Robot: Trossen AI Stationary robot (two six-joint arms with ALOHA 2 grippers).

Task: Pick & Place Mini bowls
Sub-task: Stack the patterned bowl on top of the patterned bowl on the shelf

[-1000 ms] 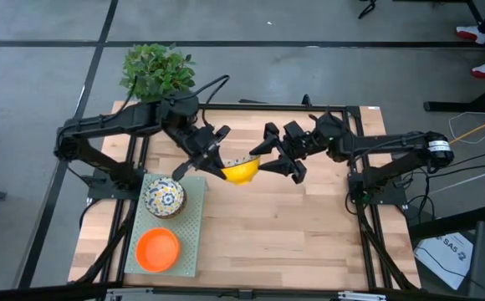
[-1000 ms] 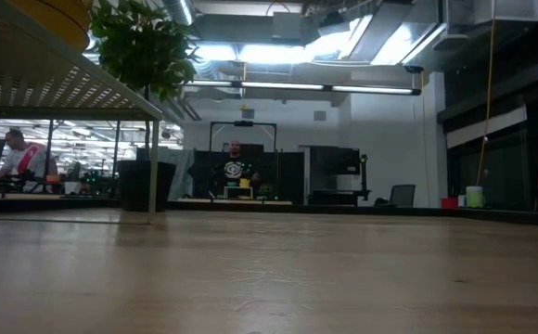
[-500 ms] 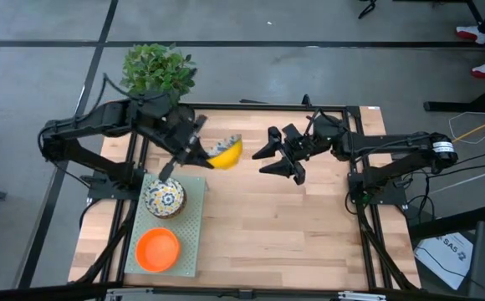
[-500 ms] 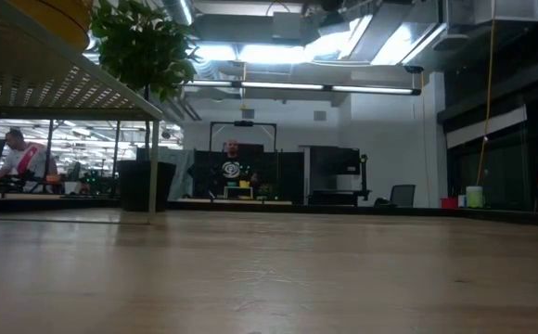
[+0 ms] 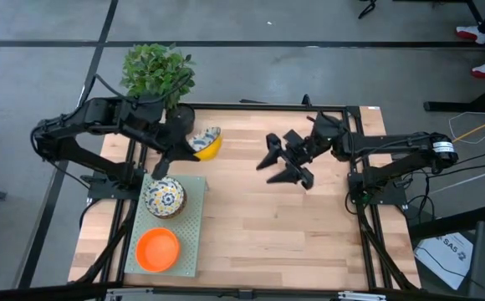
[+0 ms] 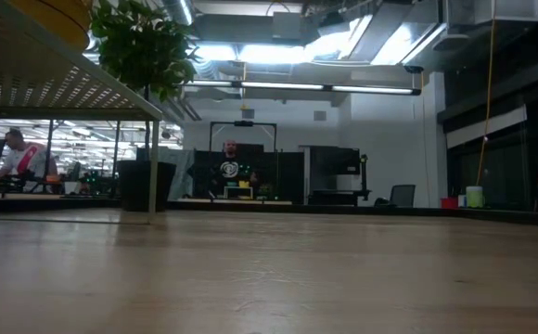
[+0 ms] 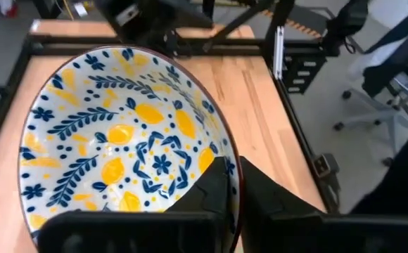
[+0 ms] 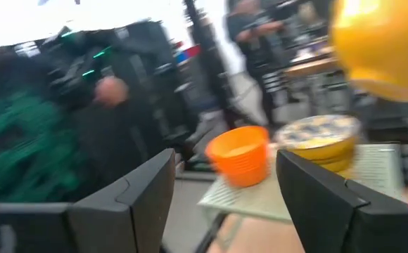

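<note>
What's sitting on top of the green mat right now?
On the green mat: a patterned bowl and an orange bowl. Whatever lies beneath them is covered.
</note>
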